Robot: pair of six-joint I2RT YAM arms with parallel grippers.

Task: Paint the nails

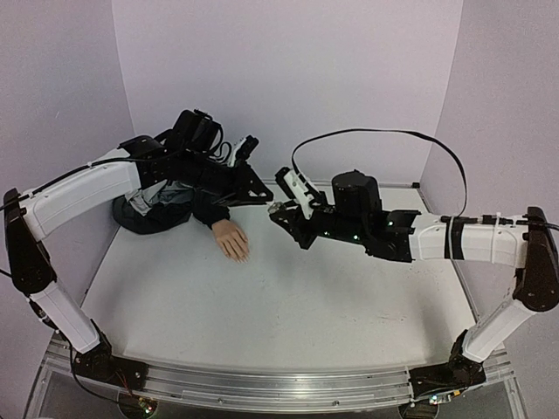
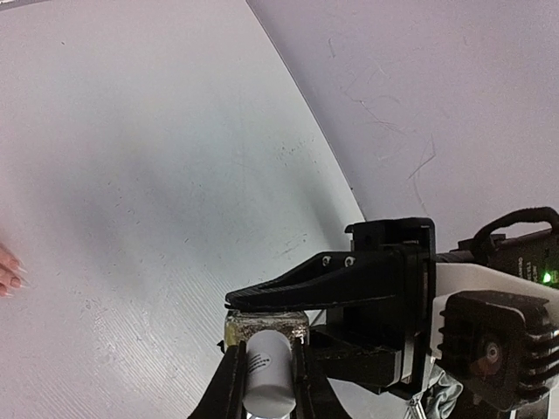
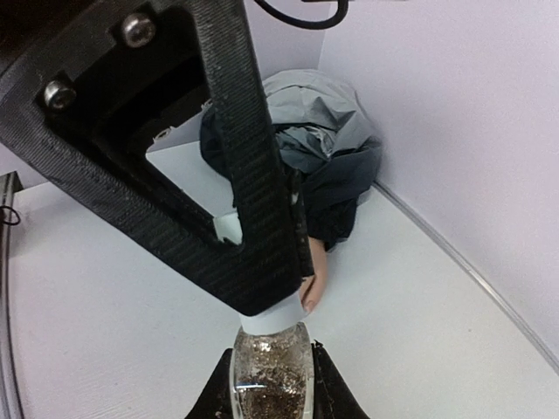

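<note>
You see one peach mannequin hand (image 1: 231,237), one dark jacket sleeve (image 1: 162,209), one small clear bottle (image 2: 262,326) of glitter with one white cap (image 3: 262,319), and two grippers meeting above the table (image 1: 288,314), just right of the hand. Your left gripper (image 2: 266,367) is clamped on the cap and your right gripper (image 3: 271,371) is clamped on the glass body. The nails (image 2: 10,272) are a little left of the middle of the table, on the near ends of the fingers; they look tiny and pale, too small to count from above
</note>
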